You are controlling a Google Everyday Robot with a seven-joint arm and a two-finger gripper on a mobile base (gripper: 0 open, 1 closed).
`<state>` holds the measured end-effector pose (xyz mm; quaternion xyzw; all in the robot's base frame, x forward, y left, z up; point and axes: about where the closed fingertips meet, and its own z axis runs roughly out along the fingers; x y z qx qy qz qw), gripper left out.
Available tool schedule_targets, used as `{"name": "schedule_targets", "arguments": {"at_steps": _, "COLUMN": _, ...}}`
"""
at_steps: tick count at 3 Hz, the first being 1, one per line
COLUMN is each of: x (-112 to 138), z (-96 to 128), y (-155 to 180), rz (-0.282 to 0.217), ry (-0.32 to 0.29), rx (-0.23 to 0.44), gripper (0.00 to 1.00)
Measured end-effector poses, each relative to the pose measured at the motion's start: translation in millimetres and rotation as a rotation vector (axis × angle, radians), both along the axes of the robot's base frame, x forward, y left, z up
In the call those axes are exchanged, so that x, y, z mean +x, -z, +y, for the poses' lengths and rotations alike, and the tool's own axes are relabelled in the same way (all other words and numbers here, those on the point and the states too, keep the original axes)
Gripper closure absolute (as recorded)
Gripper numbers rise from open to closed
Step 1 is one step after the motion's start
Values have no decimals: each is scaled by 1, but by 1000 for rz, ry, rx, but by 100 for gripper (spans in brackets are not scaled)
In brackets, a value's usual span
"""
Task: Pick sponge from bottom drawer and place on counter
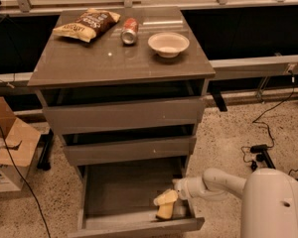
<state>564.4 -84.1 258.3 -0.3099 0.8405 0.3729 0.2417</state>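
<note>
The claw (168, 199) sits in the bottom drawer (114, 195), right at the sponge (165, 211). I cannot tell if it grips. It should squeeze softly, then lift straight up.

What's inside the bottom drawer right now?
The tool reaches into the open bottom drawer at its front right corner, at a pale-yellow sponge. Nothing else shows on the drawer floor; its back part is hidden under the middle drawer.
</note>
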Motion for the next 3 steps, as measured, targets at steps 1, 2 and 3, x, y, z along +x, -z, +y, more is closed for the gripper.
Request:
{"name": "schedule_targets", "arguments": {"at_steps": 1, "x": -1, "z": 3, "y": -3, "rz": 6, "ry": -17, "rx": 20, "gripper": 0}}
{"name": "schedule_targets", "arguments": {"at_steps": 2, "x": 4, "z": 7, "y": 16, "rz": -2, "ry": -4, "rx": -47, "gripper": 0}}
{"name": "schedule_targets", "arguments": {"at_steps": 3, "x": 6, "z": 11, "y": 49, "rz": -2, "ry": 10, "rx": -168, "gripper": 0}}
